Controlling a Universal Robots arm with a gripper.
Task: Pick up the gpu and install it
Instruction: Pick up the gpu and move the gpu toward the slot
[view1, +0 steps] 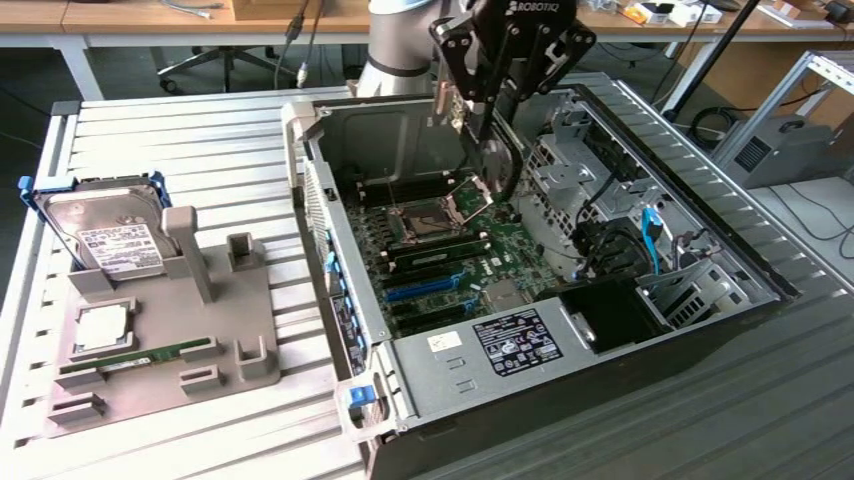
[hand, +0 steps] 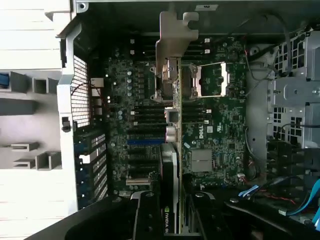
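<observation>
Arm (view1: 398, 35) is coming in from the far side of the exterior view and is pointing the pincer (view1: 501, 88) straight down. The pincer is hanging raised, not resting on anything. Its two black fingers (hand: 147, 217) are pressing inward from opposite sides and are clamping the gpu (hand: 170, 172), which is hanging edge-on below the fingertips, bracket end toward the far side.

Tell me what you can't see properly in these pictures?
- Wrist view: thin green gpu with silvery bracket is edge-on; its flat faces are hidden.
- Wrist view: black metal gripper is cut off by the picture edge.
- Exterior view: thick silver hard drive; its white label is too small to read.
</observation>
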